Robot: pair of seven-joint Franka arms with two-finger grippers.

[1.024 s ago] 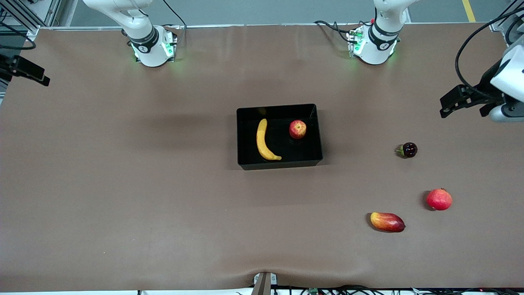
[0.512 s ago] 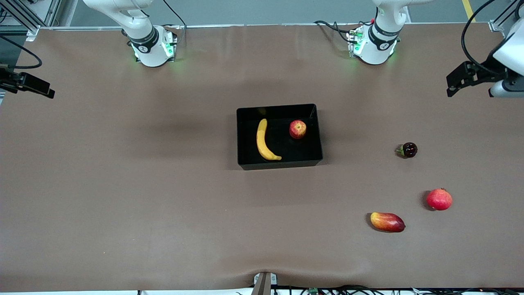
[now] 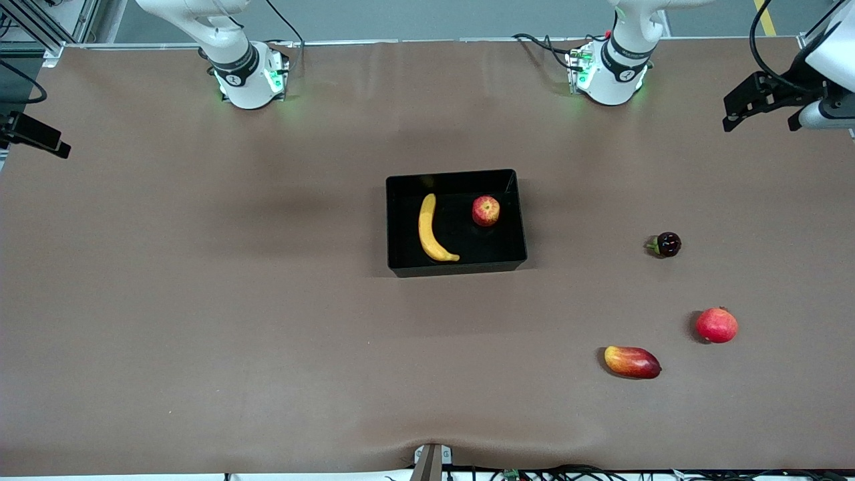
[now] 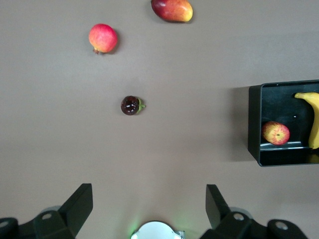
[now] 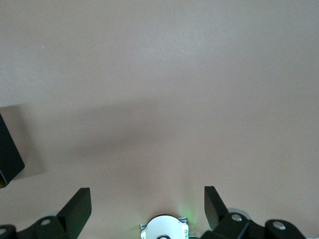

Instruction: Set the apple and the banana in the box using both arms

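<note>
The black box point(image 3: 461, 269) stands mid-table. The yellow banana point(image 3: 431, 228) lies in it toward the right arm's end. The red-yellow apple point(image 3: 485, 210) sits in it toward the left arm's end. The left wrist view shows the box point(image 4: 254, 124), the apple point(image 4: 275, 133) and the banana point(image 4: 313, 117). My left gripper point(image 3: 758, 117) is open and empty, high over the table's edge at the left arm's end, and its own view shows it too point(image 4: 149, 204). My right gripper point(image 3: 40, 137) is open and empty over the table's right-arm end, also in its own view point(image 5: 148, 206).
Toward the left arm's end lie a small dark round fruit point(image 3: 666, 244), a larger red round fruit point(image 3: 717, 325) and a red-yellow mango point(image 3: 632, 361), the last two nearer the camera than the box. A box corner point(image 5: 9, 149) shows in the right wrist view.
My left gripper has moved away from the box, toward the robots' side of the table. My right gripper has shifted slightly at the table's edge. The fruits have not moved.
</note>
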